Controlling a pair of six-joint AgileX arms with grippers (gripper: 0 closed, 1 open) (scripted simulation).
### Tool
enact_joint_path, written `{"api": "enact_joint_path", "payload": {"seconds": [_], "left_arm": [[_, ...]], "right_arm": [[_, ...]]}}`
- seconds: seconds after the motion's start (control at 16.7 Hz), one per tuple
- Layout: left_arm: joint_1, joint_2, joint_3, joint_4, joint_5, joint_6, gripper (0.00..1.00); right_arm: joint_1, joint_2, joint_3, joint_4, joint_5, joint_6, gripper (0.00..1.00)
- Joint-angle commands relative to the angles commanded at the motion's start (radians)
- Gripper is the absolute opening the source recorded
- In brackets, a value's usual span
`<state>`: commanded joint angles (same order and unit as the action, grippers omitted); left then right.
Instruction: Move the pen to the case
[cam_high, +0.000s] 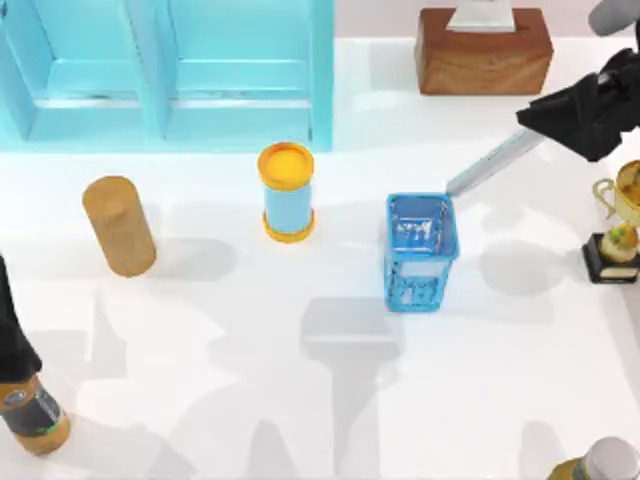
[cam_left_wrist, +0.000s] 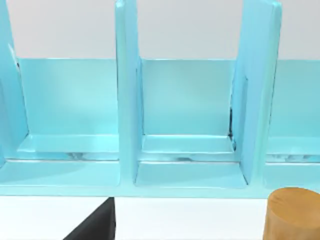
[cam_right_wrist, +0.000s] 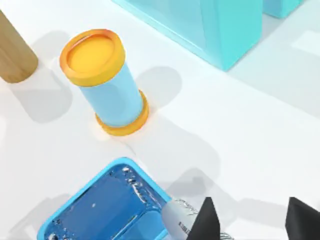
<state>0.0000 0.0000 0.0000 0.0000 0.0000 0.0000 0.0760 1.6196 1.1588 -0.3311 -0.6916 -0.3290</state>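
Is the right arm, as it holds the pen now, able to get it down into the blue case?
Probably yes. The right gripper holds the pen slanted, with its lower tip right at the blue case's open top, back-right corner. Nothing stands between them; the yellow-capped can sits apart to the left.

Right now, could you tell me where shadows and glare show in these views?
Top view: soft grey arm shadows cross the table, and the blue case glints. Right wrist view: the yellow-capped cylinder casts a shadow. Left wrist view: the shelf looks glossy.
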Motion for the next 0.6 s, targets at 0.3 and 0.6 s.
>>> {"api": "enact_joint_path", "payload": {"seconds": [0.3, 0.6], "left_arm": [[0.0, 0.0, 0.0, 0.0, 0.0, 0.0, 1.0], [0.0, 0.0, 0.0, 0.0, 0.0, 0.0, 1.0]], "right_arm": [[-0.069, -0.068, 0.031, -0.111, -0.052, -0.056, 0.0], [-0.066, -0.071, 0.029, -0.119, -0.065, -0.049, 0.0]]}}
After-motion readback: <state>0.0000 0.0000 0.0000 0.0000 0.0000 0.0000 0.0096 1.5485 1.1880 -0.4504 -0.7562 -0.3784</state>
